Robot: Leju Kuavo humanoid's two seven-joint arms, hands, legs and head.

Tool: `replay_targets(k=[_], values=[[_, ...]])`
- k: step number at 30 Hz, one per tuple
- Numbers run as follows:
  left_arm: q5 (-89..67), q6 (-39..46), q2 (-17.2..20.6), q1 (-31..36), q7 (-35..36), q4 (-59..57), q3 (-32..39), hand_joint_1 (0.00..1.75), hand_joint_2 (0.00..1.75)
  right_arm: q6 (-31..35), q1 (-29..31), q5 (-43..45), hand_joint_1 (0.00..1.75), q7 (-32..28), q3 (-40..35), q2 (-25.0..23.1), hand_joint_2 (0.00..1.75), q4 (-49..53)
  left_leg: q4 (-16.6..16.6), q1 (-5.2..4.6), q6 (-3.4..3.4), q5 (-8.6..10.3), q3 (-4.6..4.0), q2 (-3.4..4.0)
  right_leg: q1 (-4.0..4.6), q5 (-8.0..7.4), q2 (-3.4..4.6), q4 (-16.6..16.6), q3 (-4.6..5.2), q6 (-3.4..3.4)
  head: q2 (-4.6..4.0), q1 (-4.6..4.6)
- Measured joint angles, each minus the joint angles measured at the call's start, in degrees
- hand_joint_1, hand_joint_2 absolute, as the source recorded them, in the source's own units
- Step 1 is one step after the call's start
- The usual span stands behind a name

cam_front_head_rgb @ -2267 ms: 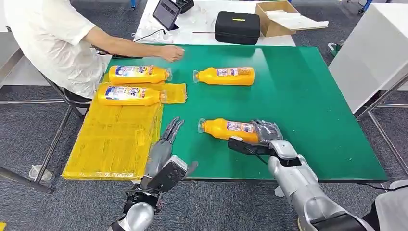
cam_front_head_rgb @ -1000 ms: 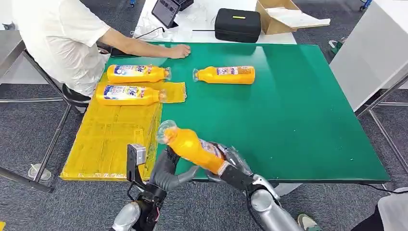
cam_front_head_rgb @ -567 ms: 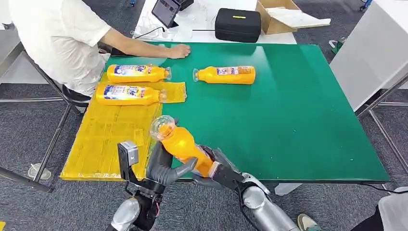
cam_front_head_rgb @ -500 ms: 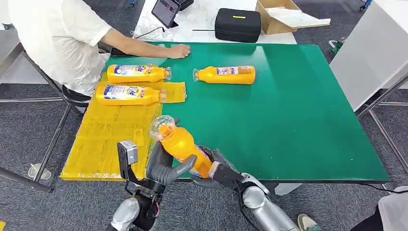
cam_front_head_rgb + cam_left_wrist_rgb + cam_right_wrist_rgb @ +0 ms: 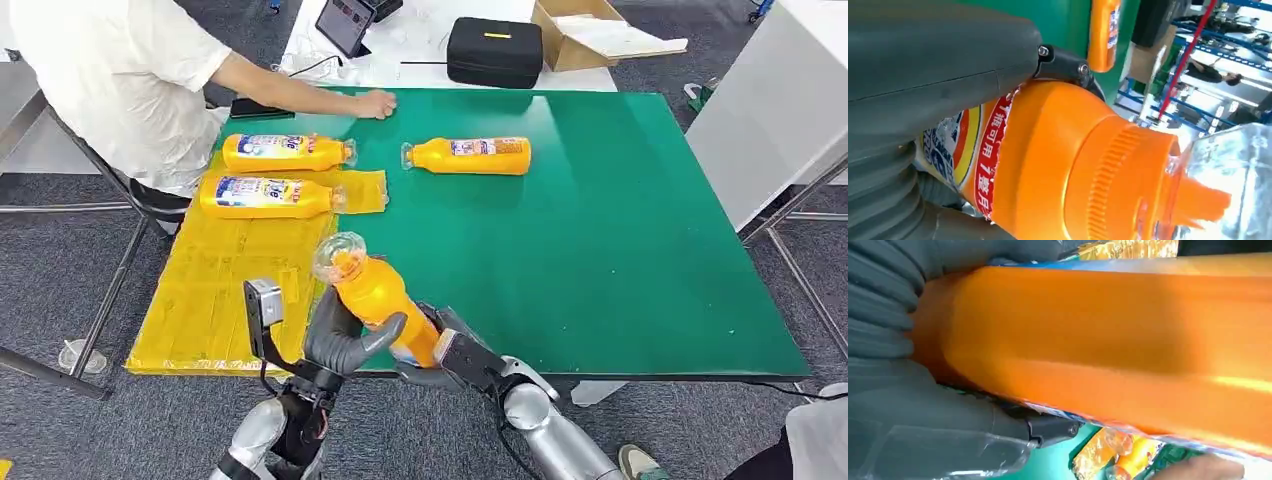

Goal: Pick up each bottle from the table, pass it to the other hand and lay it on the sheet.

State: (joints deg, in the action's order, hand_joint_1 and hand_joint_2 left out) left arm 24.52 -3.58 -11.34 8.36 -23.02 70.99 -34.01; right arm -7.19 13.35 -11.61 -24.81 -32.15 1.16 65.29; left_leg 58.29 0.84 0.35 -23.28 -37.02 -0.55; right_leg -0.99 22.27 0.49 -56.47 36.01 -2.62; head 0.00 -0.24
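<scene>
Betw. both hands' fingers (image 5: 335, 325): bottle (image 5: 375, 295).

Chinese characters "瓶可用7星月" in white on the red label band of the held bottle (image 5: 1058, 165)

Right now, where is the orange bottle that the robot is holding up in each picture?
Head view: the held bottle is low in the middle, tilted, cap up, between both hands.
Left wrist view: it fills the middle, clear cap at the right edge.
Right wrist view: its orange body spans the picture.
Shared landmark: the green table.
</scene>
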Motion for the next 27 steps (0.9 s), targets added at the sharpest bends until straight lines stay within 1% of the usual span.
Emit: replay_targets(k=[2,5,7,8,10,11,13,14,15,17,18,19,20,21,22,23,24,26,27], values=[[-0.4,0.6,-0.1,0.0,0.0,-0.5,0.0,1.75,1.75,1.0,0.0,-0.3,0.00,0.1,-0.3,-0.4,1.75,0.2,0.0,0.00,0.00,0.00,0.00,0.02,0.00,0.00,0.00,0.0,0.04,0.00,0.00,0.00],[-3.2,4.4,-0.2,0.0,-0.8,-0.9,-0.1,1.75,1.75,4.8,0.0,-2.0,0.00,0.1,-0.4,-0.7,1.75,0.3,0.0,0.01,0.00,0.00,0.00,0.01,0.01,0.00,0.00,0.0,0.05,0.00,0.00,0.00],[-8.4,10.2,-0.1,0.0,-1.8,-1.1,-0.2,1.75,1.75,10.0,-0.1,-5.0,0.00,0.0,-0.3,-0.9,1.75,0.4,0.0,0.01,0.00,0.00,0.00,0.03,0.01,0.00,0.01,0.0,0.07,0.00,0.00,0.00],[-12.1,14.1,-0.1,0.0,-2.5,-1.2,-0.2,1.75,1.75,14.6,-0.3,-7.9,0.00,0.0,-0.1,-1.1,0.00,0.5,0.0,0.01,0.00,0.00,0.00,0.03,0.01,0.00,0.01,0.0,0.08,0.00,0.00,0.00],[-18.6,20.2,0.1,0.0,-3.7,-1.3,0.0,1.75,1.75,24.8,-1.1,-16.0,0.00,1.3,0.5,-1.2,0.00,0.5,0.0,0.01,0.00,0.00,-0.01,0.01,0.01,0.00,0.00,0.0,0.07,0.00,0.00,0.02],[-20.7,21.4,0.2,0.0,-3.9,-1.2,0.2,1.75,1.75,28.5,-1.5,-19.3,0.00,2.1,0.7,-1.3,0.00,0.5,0.0,0.01,0.00,0.00,-0.02,0.00,0.01,0.00,-0.01,0.0,0.07,0.00,0.00,0.00],[-23.8,23.1,0.6,-0.4,-3.9,-0.7,0.8,1.75,1.75,38.9,-2.5,-30.7,0.00,6.0,1.3,-1.2,0.00,0.5,0.0,0.00,0.00,0.00,-0.03,0.01,0.00,0.01,0.00,0.0,0.08,0.00,0.00,-0.02],[-25.3,23.8,0.8,-0.7,-3.9,-0.2,1.2,1.75,1.75,43.0,-3.2,-36.6,0.00,7.3,2.1,-1.2,0.00,0.6,0.0,0.00,0.00,-0.01,-0.03,0.02,0.00,0.01,0.00,0.0,0.08,0.00,0.00,0.00],[-26.5,24.5,0.9,-1.0,-3.9,0.3,1.8,1.75,1.75,45.1,-4.2,-41.1,0.00,7.1,3.5,-1.4,0.00,1.0,0.0,0.00,0.00,-0.01,-0.03,0.01,0.00,0.02,0.00,0.0,0.08,-0.01,0.00,0.02],[-29.2,26.5,1.3,-1.6,-3.9,1.5,3.1,1.73,1.75,46.6,-7.3,-48.4,0.00,3.2,10.3,-3.6,0.00,3.9,0.0,0.01,0.00,-0.02,-0.10,-0.03,0.00,0.06,-0.01,0.0,0.09,-0.07,0.00,0.02],[-31.1,28.0,1.5,-2.0,-4.0,2.1,3.7,1.66,1.75,46.8,-8.7,-49.3,0.00,-1.1,14.1,-5.2,0.00,5.5,0.0,0.01,-0.01,-0.02,-0.12,-0.03,0.01,0.06,-0.01,0.0,0.12,-0.07,0.00,0.00],[-34.1,30.2,1.8,-2.2,-4.2,2.5,4.3,1.64,1.75,46.8,-9.9,-48.4,0.00,-5.9,18.0,-7.0,0.00,7.0,0.0,0.01,-0.01,-0.02,-0.15,-0.04,0.01,0.06,-0.01,0.0,0.15,-0.07,0.00,-0.04],[-39.1,33.7,2.1,-2.3,-4.4,3.0,4.9,1.69,1.75,46.8,-11.0,-46.9,0.00,-10.5,22.4,-9.0,0.00,8.8,0.0,0.03,-0.01,-0.02,-0.16,-0.04,0.02,0.06,-0.02,0.0,0.17,-0.06,0.00,-0.02],[-44.4,36.8,2.4,-2.2,-4.1,3.1,5.4,1.64,1.75,46.9,-11.9,-44.8,0.00,-13.2,26.1,-10.3,0.00,10.9,0.0,0.04,-0.01,-0.02,-0.15,-0.07,0.03,0.07,-0.03,0.0,0.16,-0.05,0.00,-0.02],[-51.9,40.2,2.7,-2.2,-3.0,3.1,6.2,1.64,1.75,47.0,-12.9,-42.5,0.00,-14.3,29.0,-11.4,0.00,13.6,0.0,0.04,-0.01,-0.01,-0.16,-0.08,0.02,0.09,-0.04,0.0,0.16,-0.05,0.00,-0.02],[-57.8,42.1,3.0,-2.2,-1.9,3.1,6.9,1.71,1.75,47.0,-13.8,-40.8,0.00,-14.6,30.8,-12.1,0.00,15.8,0.0,0.04,-0.01,-0.02,-0.16,-0.08,0.02,0.09,-0.03,0.0,0.16,-0.05,0.00,-0.02],[-62.9,42.4,3.3,-1.9,-0.3,3.0,7.8,1.61,1.75,47.2,-14.4,-38.6,0.00,-14.7,32.4,-12.8,0.00,18.1,0.0,0.03,-0.01,-0.02,-0.16,-0.07,0.02,0.09,-0.03,0.0,0.15,-0.05,0.00,0.02],[-70.1,40.8,4.0,-1.2,3.2,1.7,9.2,1.59,1.75,47.2,-15.5,-36.0,0.00,-14.9,34.0,-13.7,0.00,21.2,0.0,0.02,-0.02,-0.02,-0.11,-0.03,0.00,0.08,-0.01,0.0,0.16,-0.05,0.00,0.02],[-72.4,38.8,4.4,-0.6,5.0,0.7,9.5,1.66,1.75,47.2,-16.0,-35.3,0.00,-14.8,34.1,-13.8,0.00,21.9,0.0,0.01,-0.02,-0.03,-0.10,-0.01,0.00,0.08,-0.01,0.0,0.14,-0.05,0.02,0.02]])
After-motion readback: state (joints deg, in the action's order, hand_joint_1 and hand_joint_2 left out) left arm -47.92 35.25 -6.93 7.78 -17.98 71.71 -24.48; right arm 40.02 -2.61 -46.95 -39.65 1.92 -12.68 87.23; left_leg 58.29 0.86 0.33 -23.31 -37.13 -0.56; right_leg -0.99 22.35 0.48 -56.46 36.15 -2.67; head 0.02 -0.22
